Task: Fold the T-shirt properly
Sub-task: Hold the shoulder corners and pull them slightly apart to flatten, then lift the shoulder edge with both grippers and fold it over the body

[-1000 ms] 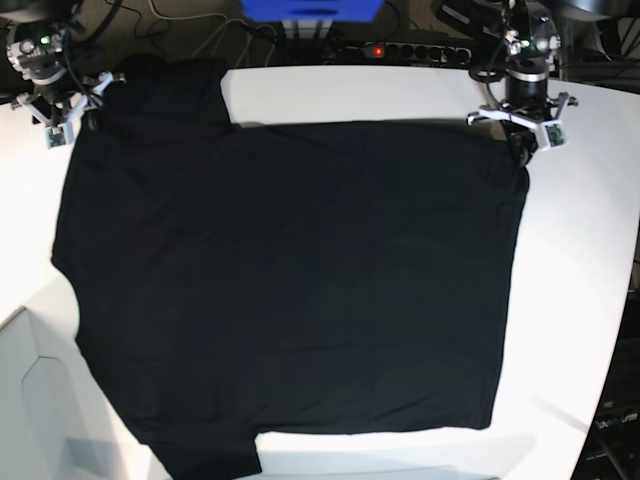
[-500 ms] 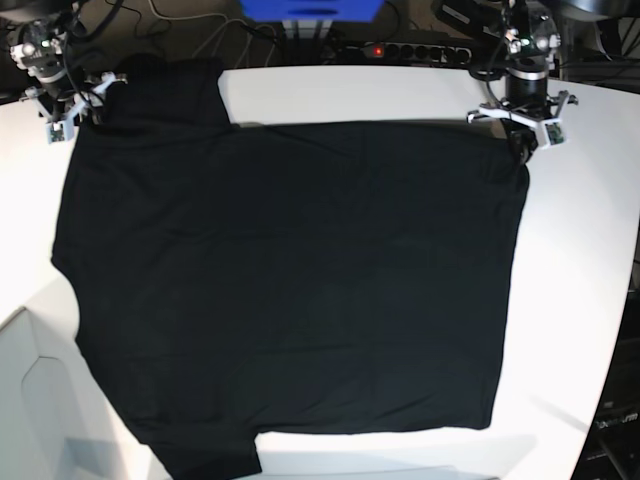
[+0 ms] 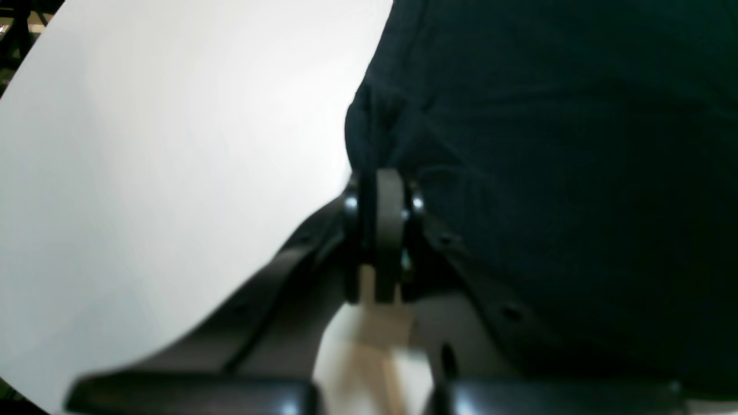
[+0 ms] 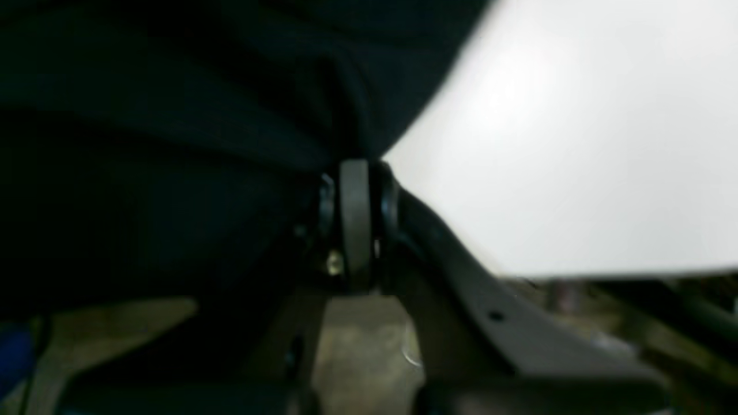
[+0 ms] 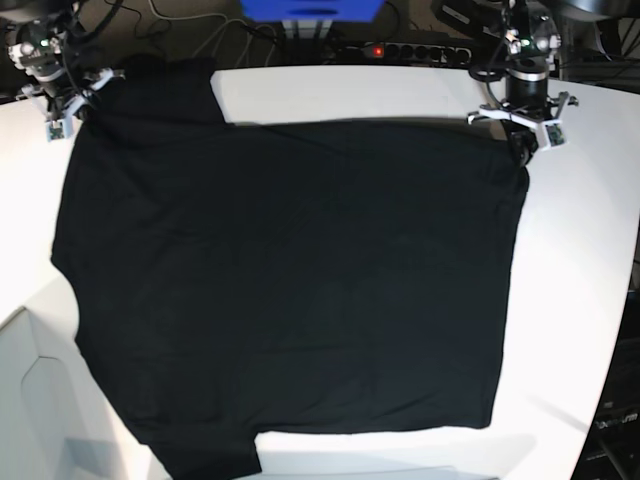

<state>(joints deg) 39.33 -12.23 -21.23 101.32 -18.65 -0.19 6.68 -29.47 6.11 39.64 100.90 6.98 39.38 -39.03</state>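
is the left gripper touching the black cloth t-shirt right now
Touching. In the left wrist view the left gripper is shut on a bunched corner of the black cloth T-shirt, and the fabric hangs down from it.

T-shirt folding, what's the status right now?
Left gripper and right gripper each shut on a far corner of the T-shirt. T-shirt spread flat on the white table, unfolded. Nothing in the way.

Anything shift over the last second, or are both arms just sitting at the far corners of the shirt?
The right end effector, open before, moved slightly down and shut on its corner of the T-shirt. The left end effector stayed put, clamped on its corner. The rest of the shirt lies flat as before.
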